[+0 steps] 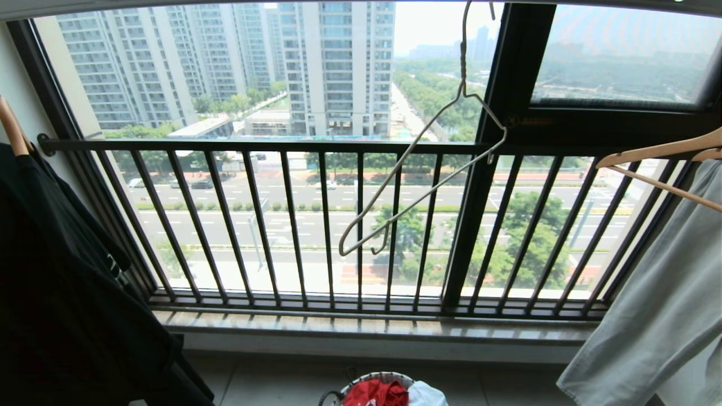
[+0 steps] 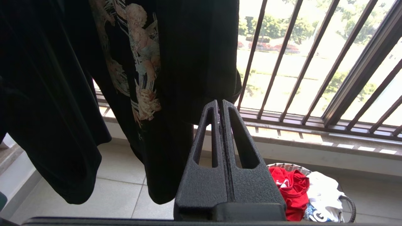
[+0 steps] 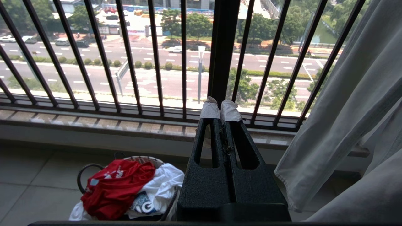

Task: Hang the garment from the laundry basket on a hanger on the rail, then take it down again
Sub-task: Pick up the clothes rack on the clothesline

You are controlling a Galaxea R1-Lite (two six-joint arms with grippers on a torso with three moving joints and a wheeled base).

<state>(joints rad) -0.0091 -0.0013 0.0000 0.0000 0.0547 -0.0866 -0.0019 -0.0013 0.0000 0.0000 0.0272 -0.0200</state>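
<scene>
The red T-shirt [image 3: 117, 183] lies crumpled in the laundry basket [image 3: 82, 172] on the near floor, overlapping a white T-shirt [image 3: 163, 179]. Both the left gripper [image 2: 220, 108] and right gripper [image 3: 220, 110] have fingers pressed together, empty. Risk: a pinch could drag up both shirts, or snag the thin wire hanger [image 1: 420, 169].

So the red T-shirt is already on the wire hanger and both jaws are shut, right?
Not quite. The red T-shirt lies in the laundry basket, as the right wrist view shows; the wire hanger hangs bare. Both jaws are shut.
</scene>
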